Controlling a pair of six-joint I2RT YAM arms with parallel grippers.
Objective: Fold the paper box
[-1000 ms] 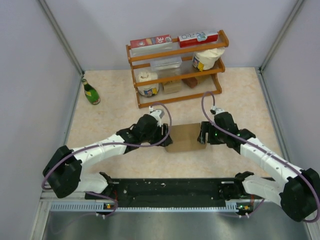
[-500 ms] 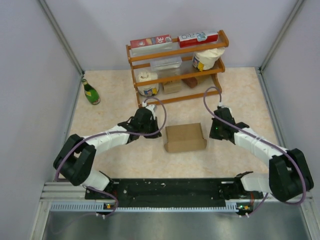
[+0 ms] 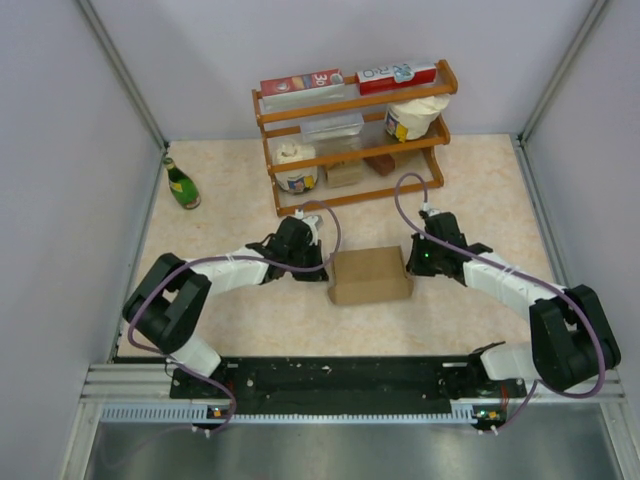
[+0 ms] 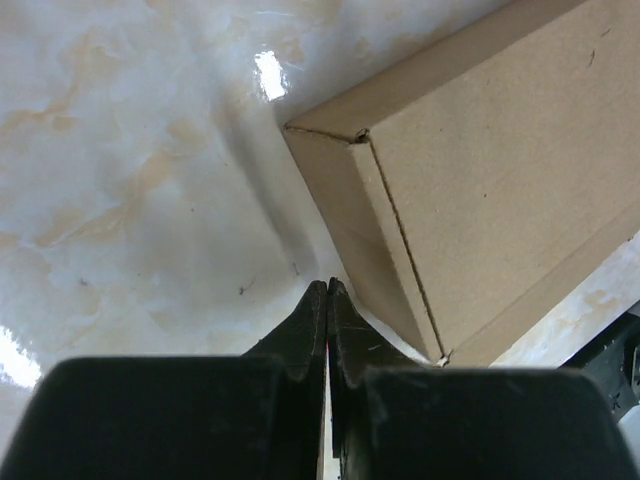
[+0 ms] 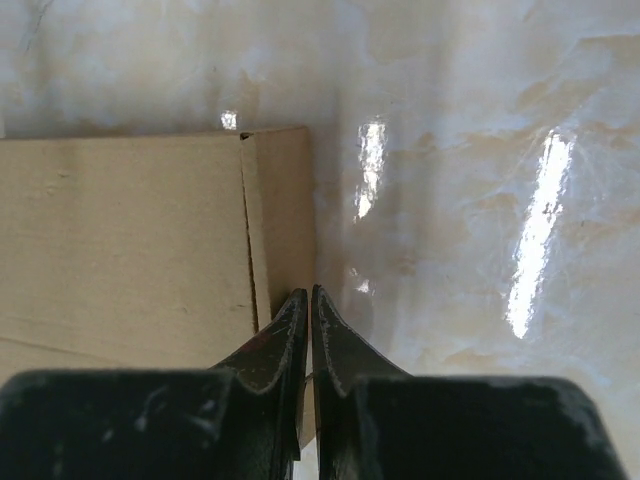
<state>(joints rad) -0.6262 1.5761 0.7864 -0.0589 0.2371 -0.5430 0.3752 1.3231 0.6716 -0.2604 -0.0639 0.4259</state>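
Observation:
The paper box (image 3: 370,275) lies folded up as a closed, flat brown carton in the middle of the table. My left gripper (image 3: 323,266) is shut, with nothing between its fingers, low by the box's left side. In the left wrist view its tips (image 4: 328,286) sit just beside the side wall of the box (image 4: 480,170). My right gripper (image 3: 411,262) is shut too, at the box's right side. The right wrist view has its tips (image 5: 309,292) against the narrow end wall of the box (image 5: 130,240), holding nothing.
A wooden rack (image 3: 350,150) stands at the back with red cartons (image 3: 300,82) on top and tubs and a clear container on its shelves. A green bottle (image 3: 182,184) stands at the back left. Grey walls close in both sides.
Both grippers have shut. They drew away from the box's sides, then came back close to them. The box stayed in place.

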